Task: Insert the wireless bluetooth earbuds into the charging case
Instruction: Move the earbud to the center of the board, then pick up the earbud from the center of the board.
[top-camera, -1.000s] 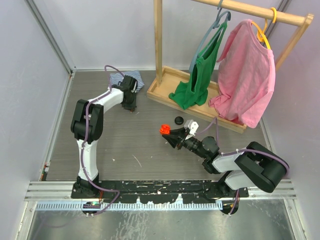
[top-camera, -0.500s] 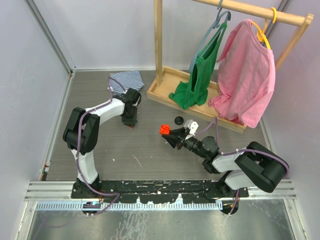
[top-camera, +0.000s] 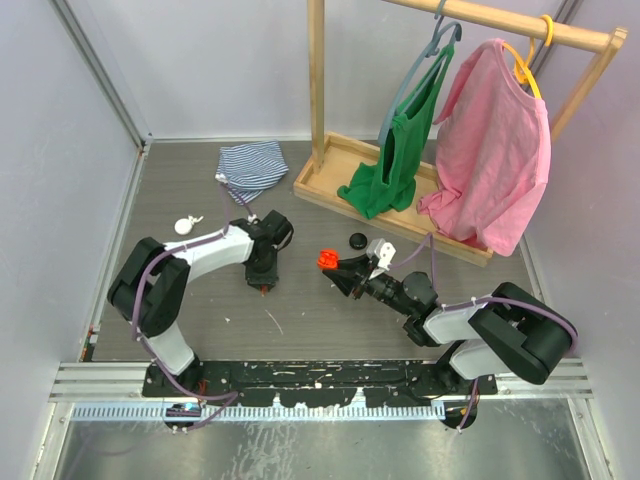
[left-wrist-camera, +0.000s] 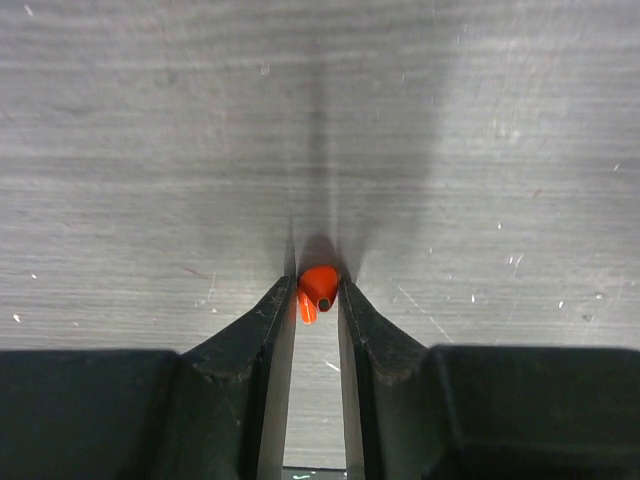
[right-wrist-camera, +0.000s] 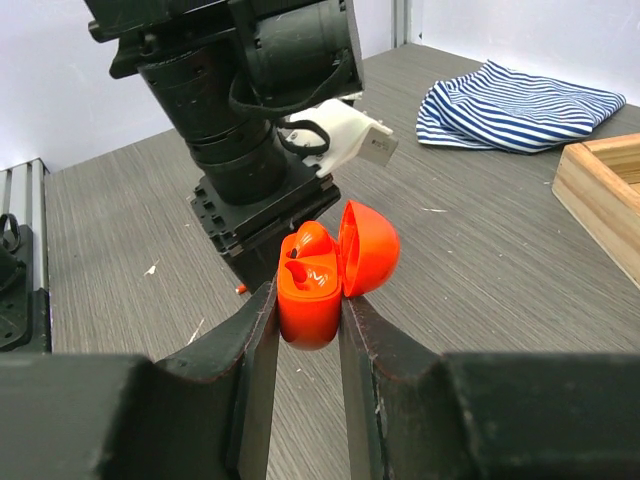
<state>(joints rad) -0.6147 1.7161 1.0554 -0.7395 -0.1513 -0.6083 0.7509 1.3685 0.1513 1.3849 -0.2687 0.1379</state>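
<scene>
The left gripper (left-wrist-camera: 316, 292) pinches an orange earbud (left-wrist-camera: 320, 285) between its fingertips in the lower centre of the left wrist view, low over the table (left-wrist-camera: 150, 150). In mid-frame of the overhead view, the right gripper (top-camera: 336, 266) clamps the orange charging case (right-wrist-camera: 305, 300), its lid (right-wrist-camera: 368, 248) open. One socket seems already filled, though that is hard to tell. The step in hand is carrying the bud across. Next, the left arm must line it up above the free socket, seat it and release.

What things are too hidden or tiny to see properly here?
Right wrist view: orange charging case, sides covered by the right tool.
Left wrist view: orange earbud, sides covered by the left tool.
Top view: small white object, too tiny to identify.
</scene>
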